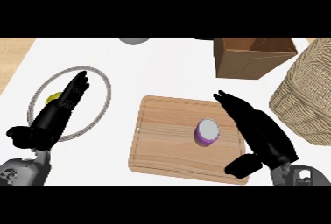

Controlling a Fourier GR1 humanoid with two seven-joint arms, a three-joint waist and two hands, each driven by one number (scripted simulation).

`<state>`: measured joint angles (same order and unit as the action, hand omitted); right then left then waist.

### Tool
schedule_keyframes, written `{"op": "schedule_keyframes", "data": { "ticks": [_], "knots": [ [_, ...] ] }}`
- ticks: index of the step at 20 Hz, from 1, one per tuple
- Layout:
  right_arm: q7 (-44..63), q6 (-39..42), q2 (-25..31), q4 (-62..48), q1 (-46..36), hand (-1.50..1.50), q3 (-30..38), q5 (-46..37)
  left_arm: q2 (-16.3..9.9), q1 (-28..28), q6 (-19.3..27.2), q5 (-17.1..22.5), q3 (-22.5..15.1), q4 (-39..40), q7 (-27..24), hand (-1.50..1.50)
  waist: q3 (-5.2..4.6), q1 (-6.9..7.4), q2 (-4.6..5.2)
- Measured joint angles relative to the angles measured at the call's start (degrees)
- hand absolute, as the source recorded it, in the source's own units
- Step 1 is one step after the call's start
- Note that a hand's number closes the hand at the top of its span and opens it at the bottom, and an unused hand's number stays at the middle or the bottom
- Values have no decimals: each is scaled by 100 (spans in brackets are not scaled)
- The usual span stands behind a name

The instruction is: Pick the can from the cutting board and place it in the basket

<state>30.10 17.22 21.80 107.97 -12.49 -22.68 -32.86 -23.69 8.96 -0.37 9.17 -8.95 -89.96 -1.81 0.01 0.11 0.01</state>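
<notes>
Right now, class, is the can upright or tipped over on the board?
Upright: the can shows its round pale top from above, purple side below it, standing on the board.

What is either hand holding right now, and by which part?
Nothing is held. The right hand is open beside the can on the cutting board, not around it. The left hand is open over the plate.
</notes>
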Motion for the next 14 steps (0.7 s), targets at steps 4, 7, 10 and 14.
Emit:
{"op": "schedule_keyframes", "data": {
  "ticks": [4, 7, 10, 14],
  "knots": [
    [-445, -63, -240, -408, -24, -150, 108, -246, 177, 146, -117, -161, 148, 111, 73, 0, -1, -5, 1],
    [-574, 26, -408, -411, -56, -150, 187, -297, 327, 200, -188, -299, 211, 236, 24, 0, 0, -11, 0],
    [-655, 60, -559, -266, 86, -150, 194, -379, 404, 117, -251, -393, 269, 49, 130, 0, -1, -9, -2],
    [-653, 298, -663, -120, 187, -150, 277, -494, 479, 119, -423, -486, 439, 26, 186, 0, -1, -13, -4]
  ]
}}
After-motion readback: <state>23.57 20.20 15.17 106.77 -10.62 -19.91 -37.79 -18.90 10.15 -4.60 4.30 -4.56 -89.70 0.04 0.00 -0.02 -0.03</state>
